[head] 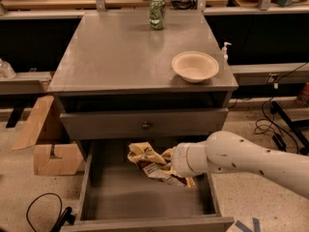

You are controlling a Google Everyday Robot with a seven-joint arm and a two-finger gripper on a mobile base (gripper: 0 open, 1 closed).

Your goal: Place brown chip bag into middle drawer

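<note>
A wide grey metal drawer (145,199), the lower one of the cabinet, stands pulled out in the lower centre of the frame, a deep tray with straight side walls and a flat bare floor. Inside it, toward the back and slightly right of centre, is the crumpled foil chip bag (148,159), tan-yellow with dark brown patches and a small white label. It lies within the drawer's walls, below the level of the drawer front above. Whether it rests on the floor or hangs just over it cannot be told.

A thick white robot arm (246,161) with small dark dots reaches in from the lower right of the frame and crosses over the drawer's right wall. Its gripper (177,162) is at the bag's right edge, touching it and mostly hidden behind the foil. Whether the gripper is clenched on the bag or has released it cannot be told.

Just above the open drawer is a closed grey drawer front with a small round knob (145,125). Over that is a dark open slot under the flat grey cabinet top (116,57). On the top, at the right edge, sits a round cream bowl (195,66), its inside showing plain cream. A green drink can (157,12) stands upright at the far edge, in the upper centre of the frame, well apart from the bowl. A small white pump bottle (225,50) stands just beyond the cabinet's right side.

At the left of the frame, flattened brown cardboard (48,144) lies on the speckled floor beside the cabinet, and a black cable (38,210) loops in the lower left corner
</note>
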